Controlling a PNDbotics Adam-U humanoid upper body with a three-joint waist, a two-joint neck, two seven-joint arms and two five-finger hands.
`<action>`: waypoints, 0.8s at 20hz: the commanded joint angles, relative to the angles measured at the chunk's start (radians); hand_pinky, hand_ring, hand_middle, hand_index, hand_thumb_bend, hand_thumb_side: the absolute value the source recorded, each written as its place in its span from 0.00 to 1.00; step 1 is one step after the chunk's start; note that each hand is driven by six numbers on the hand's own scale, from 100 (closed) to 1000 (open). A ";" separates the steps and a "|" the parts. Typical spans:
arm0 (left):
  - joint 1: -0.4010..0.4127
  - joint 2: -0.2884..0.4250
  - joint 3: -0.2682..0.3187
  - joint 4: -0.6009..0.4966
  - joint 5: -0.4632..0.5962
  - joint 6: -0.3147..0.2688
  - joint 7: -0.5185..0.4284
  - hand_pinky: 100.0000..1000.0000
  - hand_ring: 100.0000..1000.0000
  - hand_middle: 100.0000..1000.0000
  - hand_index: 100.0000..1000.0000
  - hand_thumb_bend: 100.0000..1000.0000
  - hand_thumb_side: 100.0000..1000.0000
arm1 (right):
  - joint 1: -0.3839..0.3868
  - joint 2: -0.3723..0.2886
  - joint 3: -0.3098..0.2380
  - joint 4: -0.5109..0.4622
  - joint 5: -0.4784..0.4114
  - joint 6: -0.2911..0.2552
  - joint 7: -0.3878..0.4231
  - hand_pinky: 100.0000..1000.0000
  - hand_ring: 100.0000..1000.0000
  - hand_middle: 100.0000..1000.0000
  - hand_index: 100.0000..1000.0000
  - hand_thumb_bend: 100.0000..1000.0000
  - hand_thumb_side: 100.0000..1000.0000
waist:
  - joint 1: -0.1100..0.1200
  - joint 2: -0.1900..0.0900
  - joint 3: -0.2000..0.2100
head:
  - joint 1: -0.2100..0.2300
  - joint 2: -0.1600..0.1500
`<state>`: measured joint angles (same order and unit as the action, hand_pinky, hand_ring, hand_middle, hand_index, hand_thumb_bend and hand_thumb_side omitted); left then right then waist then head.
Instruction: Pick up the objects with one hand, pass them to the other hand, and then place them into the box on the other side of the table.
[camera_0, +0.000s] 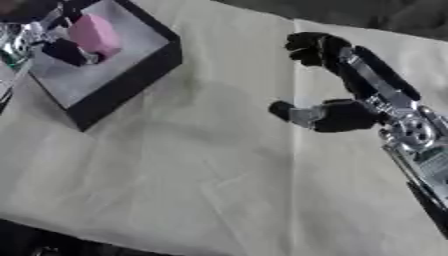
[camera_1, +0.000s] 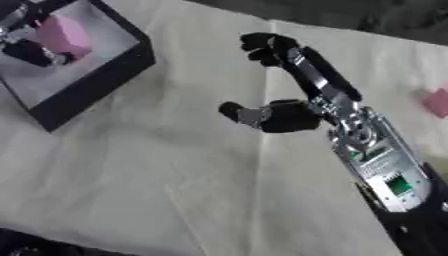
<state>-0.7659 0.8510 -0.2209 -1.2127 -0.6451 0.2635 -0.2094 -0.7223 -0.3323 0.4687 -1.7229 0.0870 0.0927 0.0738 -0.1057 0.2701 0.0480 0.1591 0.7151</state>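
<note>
The robot's left hand (camera_0: 52, 42) reaches into the black-walled square box (camera_0: 131, 75) at the far left of the cloth-covered counter (camera_0: 201, 175), its fingers curled around a pink block (camera_0: 94, 34). The right hand (camera_1: 293, 107) hovers mid-counter, fingers relaxed and empty. Another pink object (camera_1: 435, 101) lies at the right edge.

Even, fairly bright diffuse light on the pale worktop (camera_0: 175, 165), no glare. Soft shadow just right of the box (camera_0: 131, 75) and under the right hand (camera_1: 280, 115). Whole view soft, blurred; fingers (camera_1: 262, 47) smeared. Dark, unreadable corners beyond the box.
</note>
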 joint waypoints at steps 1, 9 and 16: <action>-0.024 0.025 0.023 0.002 -0.038 0.001 0.012 0.81 0.78 0.75 0.83 0.73 0.34 | -0.018 -0.024 -0.013 -0.027 -0.009 0.004 -0.004 0.86 0.82 0.78 0.86 0.52 0.17 | 0.008 -0.012 -0.003 | -0.006 0.000; -0.033 0.034 0.034 -0.011 -0.067 0.023 0.029 0.81 0.78 0.76 0.83 0.79 0.32 | -0.017 -0.024 -0.013 -0.029 -0.015 0.005 -0.010 0.86 0.82 0.78 0.86 0.52 0.17 | 0.015 -0.011 0.000 | -0.004 -0.007; -0.024 0.045 0.051 -0.082 -0.001 0.026 0.024 0.75 0.73 0.70 0.79 0.57 0.27 | -0.020 -0.030 -0.017 -0.041 -0.017 0.007 -0.014 0.86 0.82 0.78 0.86 0.53 0.15 | 0.021 -0.020 -0.001 | -0.018 -0.009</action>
<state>-0.7747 0.8526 -0.1888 -1.2630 -0.6621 0.2879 -0.1850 -0.7228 -0.3405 0.4679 -1.7397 0.0743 0.0998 0.0647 -0.0947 0.2749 0.0470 0.1470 0.7146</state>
